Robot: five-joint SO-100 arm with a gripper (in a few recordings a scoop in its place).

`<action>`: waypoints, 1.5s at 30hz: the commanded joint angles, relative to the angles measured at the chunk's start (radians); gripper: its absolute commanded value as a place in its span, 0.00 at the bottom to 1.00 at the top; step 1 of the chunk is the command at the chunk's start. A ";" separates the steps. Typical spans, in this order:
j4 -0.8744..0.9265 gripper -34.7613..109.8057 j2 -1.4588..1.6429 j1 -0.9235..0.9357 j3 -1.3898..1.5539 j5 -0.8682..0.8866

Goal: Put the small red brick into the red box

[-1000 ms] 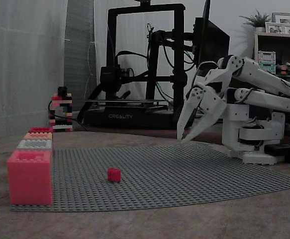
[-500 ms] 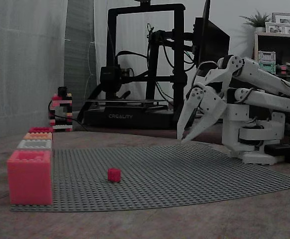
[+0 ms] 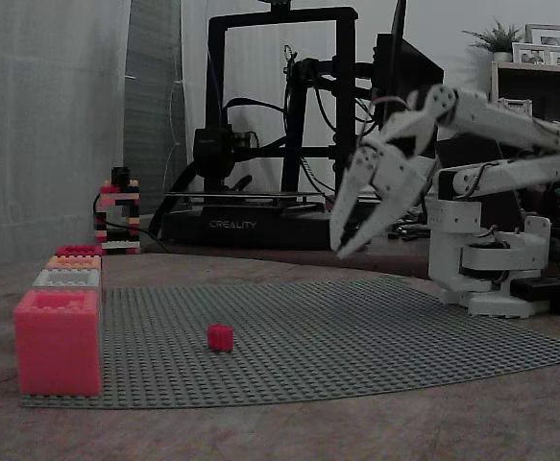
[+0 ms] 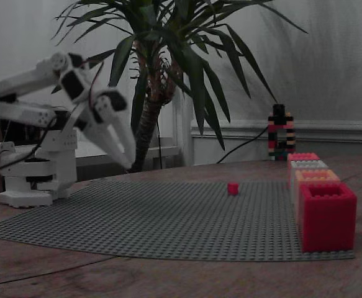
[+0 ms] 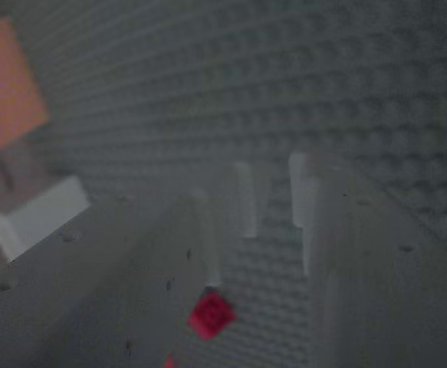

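Observation:
The small red brick (image 3: 220, 337) sits alone on the grey studded baseplate (image 3: 356, 327), and it shows in the other fixed view too (image 4: 232, 188). The red box (image 3: 58, 341) stands open-topped at the baseplate's front left corner; in the other fixed view it stands at the front right (image 4: 327, 215). My white gripper (image 3: 343, 237) hangs in the air well above the plate, to the right of the brick, shut with nothing between its fingers (image 4: 126, 155). In the wrist view the brick (image 5: 211, 314) lies low between my two fingers (image 5: 246, 201).
Behind the red box runs a row of boxes: white (image 3: 67, 279), orange (image 3: 73, 261) and red (image 3: 78, 251). A small brick tower (image 3: 117, 216) stands behind them. A black 3D printer (image 3: 260, 144) sits at the back, and a potted plant (image 4: 162, 74) stands behind the arm.
The arm has lifted and swung the gripper up and slightly left in the fixed view. The brick has not moved.

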 commanded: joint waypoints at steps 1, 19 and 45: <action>-0.002 0.24 -0.147 -0.052 -0.204 -0.038; 0.095 0.33 -0.986 -0.299 -0.856 -0.383; 0.066 0.39 -1.531 -0.430 -1.282 -0.345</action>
